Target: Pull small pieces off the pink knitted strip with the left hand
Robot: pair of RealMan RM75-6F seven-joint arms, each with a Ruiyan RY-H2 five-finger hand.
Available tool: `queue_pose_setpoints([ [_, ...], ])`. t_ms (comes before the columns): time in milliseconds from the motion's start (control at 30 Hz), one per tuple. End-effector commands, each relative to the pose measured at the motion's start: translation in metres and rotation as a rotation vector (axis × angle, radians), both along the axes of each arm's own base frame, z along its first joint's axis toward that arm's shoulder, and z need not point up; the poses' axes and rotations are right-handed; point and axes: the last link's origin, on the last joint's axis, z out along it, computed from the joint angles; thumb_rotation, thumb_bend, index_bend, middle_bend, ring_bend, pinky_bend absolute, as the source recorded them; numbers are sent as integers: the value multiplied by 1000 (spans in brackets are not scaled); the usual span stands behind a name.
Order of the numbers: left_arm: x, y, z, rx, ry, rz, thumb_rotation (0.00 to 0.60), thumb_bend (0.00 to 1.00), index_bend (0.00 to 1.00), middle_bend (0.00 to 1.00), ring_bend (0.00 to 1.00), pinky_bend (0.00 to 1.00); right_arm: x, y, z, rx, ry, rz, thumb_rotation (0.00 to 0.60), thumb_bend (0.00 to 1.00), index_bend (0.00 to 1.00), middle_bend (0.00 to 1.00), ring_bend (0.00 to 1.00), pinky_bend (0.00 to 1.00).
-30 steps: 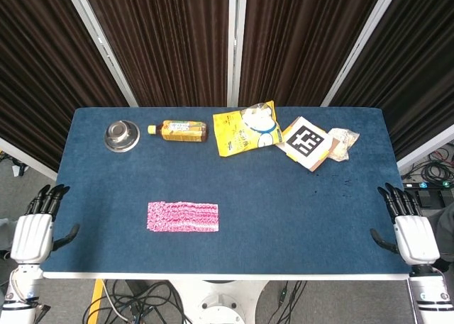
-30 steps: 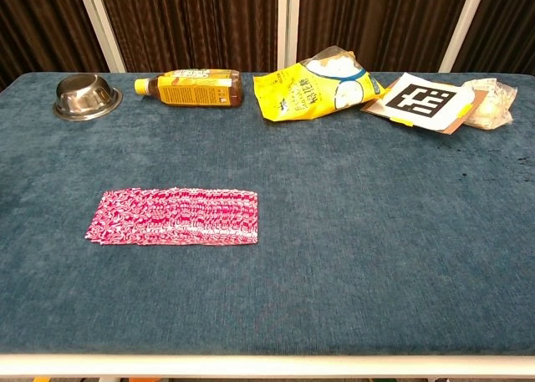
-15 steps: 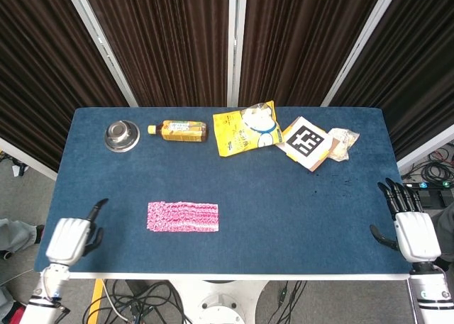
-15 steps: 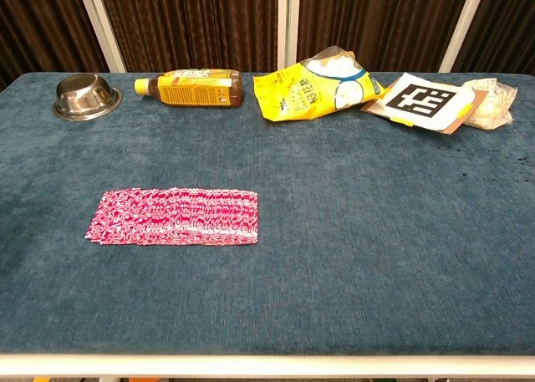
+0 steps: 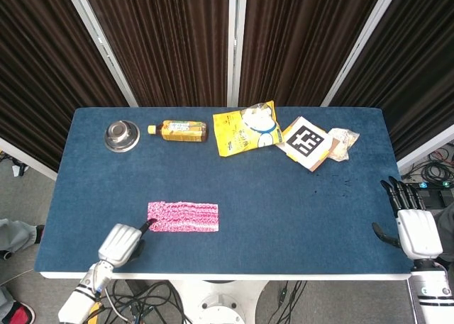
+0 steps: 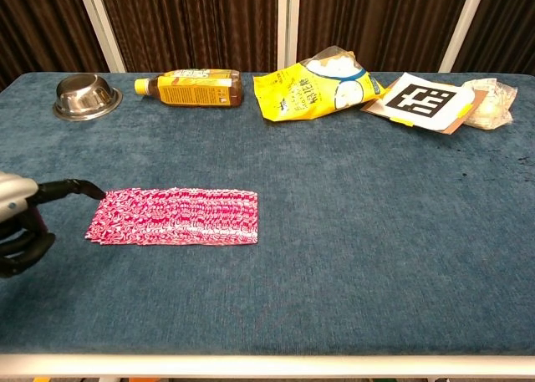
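The pink knitted strip (image 5: 183, 216) (image 6: 175, 216) lies flat on the blue table, left of centre and near the front edge. My left hand (image 5: 122, 242) (image 6: 21, 221) is just left of it and low over the table. One finger is stretched out, and its tip is at the strip's near-left corner; the other fingers are curled. Nothing is held in it. My right hand (image 5: 415, 230) hangs off the table's right edge with its fingers straight and apart, empty; the chest view does not show it.
Along the back stand a steel bowl (image 5: 122, 135) (image 6: 86, 96), a lying tea bottle (image 5: 181, 130) (image 6: 191, 88), a yellow snack bag (image 5: 245, 129) (image 6: 316, 85), a card with a black-and-white marker (image 5: 307, 142) (image 6: 425, 102) and a clear wrapped packet (image 5: 342, 142) (image 6: 491, 99).
My left hand has moved from the table's left edge rightward to the strip, with all but one finger curling in. The strip and the right hand have stayed put.
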Motion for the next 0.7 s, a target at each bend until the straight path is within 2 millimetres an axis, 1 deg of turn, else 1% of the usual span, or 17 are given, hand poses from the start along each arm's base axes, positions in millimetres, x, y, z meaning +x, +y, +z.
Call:
queue_pose_setpoints([
  [33, 1, 0, -12, -19, 17, 8, 600, 614, 164, 859, 912, 964, -1, 1, 0, 5, 2, -3, 600, 191, 0, 0, 0, 0],
  [100, -1, 0, -17, -26, 30, 20, 600, 638, 151, 846, 913, 964, -2, 1, -1, 9, 3, -9, 600, 191, 0, 0, 0, 0],
  [167, -4, 0, -22, -37, 43, 35, 600, 671, 125, 851, 919, 964, -3, 1, -1, 12, 1, -15, 600, 191, 0, 0, 0, 0],
  [267, -6, 2, -28, -49, 51, 58, 600, 694, 107, 859, 925, 965, -5, 0, -2, 18, 2, -23, 600, 192, 0, 0, 0, 0],
  [700, -7, 11, -41, -64, 76, 80, 600, 711, 82, 866, 928, 968, -12, 0, -2, 25, 7, -39, 600, 191, 0, 0, 0, 0],
])
